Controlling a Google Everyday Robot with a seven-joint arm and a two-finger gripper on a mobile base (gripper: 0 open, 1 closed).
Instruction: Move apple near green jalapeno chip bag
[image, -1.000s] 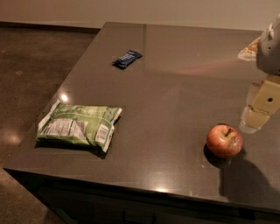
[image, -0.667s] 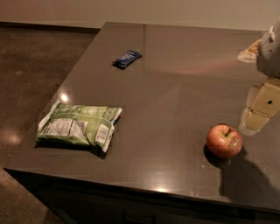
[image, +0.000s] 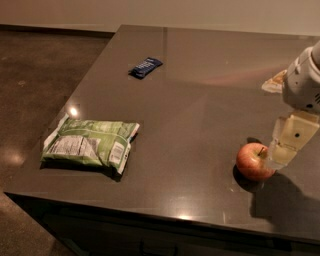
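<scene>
Apple (image: 255, 161) just beside claw (image: 280, 157), perhaps touching; claw open.

Apple (image: 255, 161): red w/ yellowish patches, brown stem. Chip bag (image: 90, 146): green, white nutrition label + dark barcode. Small wrapper (image: 145, 67): dark blue. Tabletop (image: 200, 100): dark grey-brown, glossy, pale reflections. My gripper (image: 280, 159), just beside apple: pale cream; arm housing (image: 302, 85) above it white. Floor (image: 40, 75): mottled dark brown.
</scene>
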